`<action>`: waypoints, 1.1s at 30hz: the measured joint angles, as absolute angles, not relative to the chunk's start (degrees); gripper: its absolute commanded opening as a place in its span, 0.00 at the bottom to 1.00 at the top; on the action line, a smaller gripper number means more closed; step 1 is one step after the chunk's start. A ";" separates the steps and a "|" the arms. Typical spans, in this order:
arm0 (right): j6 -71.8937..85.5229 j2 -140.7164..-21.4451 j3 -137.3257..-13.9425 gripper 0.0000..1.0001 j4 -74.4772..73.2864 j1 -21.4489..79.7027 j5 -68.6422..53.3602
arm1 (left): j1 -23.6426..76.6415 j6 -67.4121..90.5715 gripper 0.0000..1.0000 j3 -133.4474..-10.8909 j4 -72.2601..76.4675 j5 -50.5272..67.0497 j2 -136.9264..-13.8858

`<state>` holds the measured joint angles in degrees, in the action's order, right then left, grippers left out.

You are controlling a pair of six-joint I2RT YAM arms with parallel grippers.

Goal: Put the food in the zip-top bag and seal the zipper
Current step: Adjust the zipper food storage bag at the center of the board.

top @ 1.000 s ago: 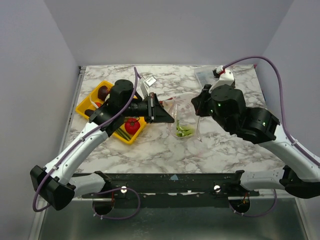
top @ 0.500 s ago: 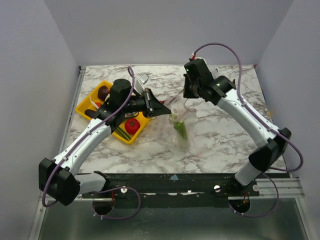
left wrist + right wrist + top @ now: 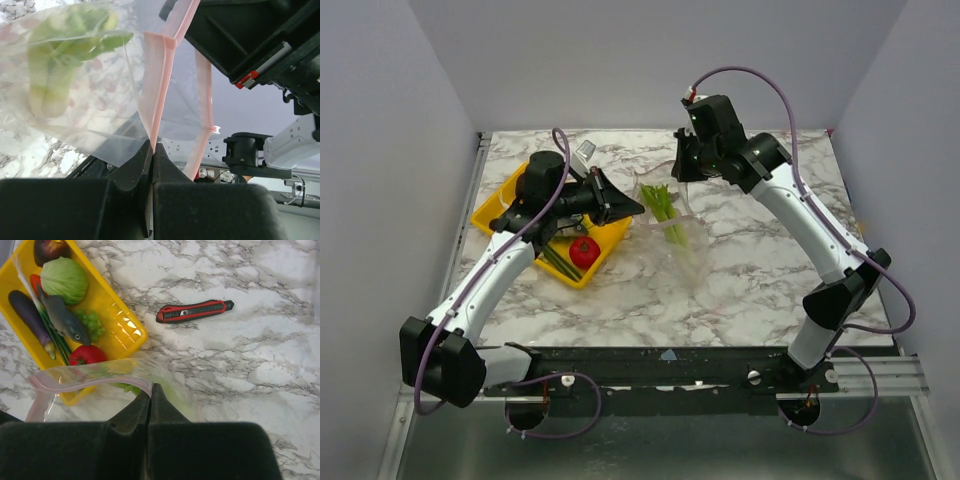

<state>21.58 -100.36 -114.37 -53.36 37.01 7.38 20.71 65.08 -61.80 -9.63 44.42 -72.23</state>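
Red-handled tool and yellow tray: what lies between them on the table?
Only bare marble table lies between the red-handled tool and the yellow tray, seen in the right wrist view.

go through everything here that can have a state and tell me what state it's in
Bag: held up between both grippers, mouth open, celery inside.
Zipper: unsealed.
Left gripper: jaws shut on zipper.
Right gripper: jaws shut on bag rim.
Tray: tomato, fish, eggplant still inside.
Red tool: flat on table.

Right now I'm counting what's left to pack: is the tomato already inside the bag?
No, the tomato lies in the yellow tray beside the fish, outside the bag.
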 measured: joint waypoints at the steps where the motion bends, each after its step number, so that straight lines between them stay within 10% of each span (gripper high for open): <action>1: 21.28 -99.94 -114.37 0.00 -53.36 37.01 6.76 | 20.67 64.93 0.00 -62.22 -9.63 44.42 -71.79; 33: 18.59 -82.85 -105.41 0.00 -61.47 36.21 18.81 | 29.47 77.43 0.10 -71.48 7.05 49.15 -87.66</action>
<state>18.59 -82.85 -105.41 -61.47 36.21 18.81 29.47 77.43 -71.48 7.05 49.15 -87.66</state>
